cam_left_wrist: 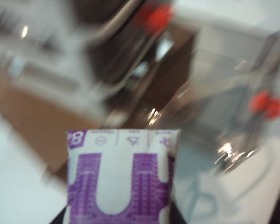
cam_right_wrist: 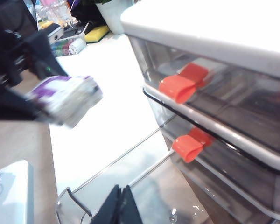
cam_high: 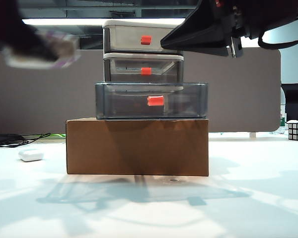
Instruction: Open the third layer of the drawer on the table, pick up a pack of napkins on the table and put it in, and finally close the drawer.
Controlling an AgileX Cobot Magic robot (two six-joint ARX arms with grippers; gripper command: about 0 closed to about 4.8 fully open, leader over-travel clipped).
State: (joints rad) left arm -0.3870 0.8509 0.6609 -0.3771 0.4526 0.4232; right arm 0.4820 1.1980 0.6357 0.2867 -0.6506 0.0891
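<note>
Currently the pack of napkins [cam_left_wrist: 119, 182] is clamped between the jaws of the left gripper [cam_high: 37, 49], held in the air well above the table [cam_high: 149, 208]; beyond the jaws stands the drawer [cam_high: 144, 54] on a cardboard box [cam_high: 137, 147], its third layer [cam_high: 151, 100] pulled out; right gripper [cam_right_wrist: 120, 205] hangs over that open tray, jaws together.
</note>
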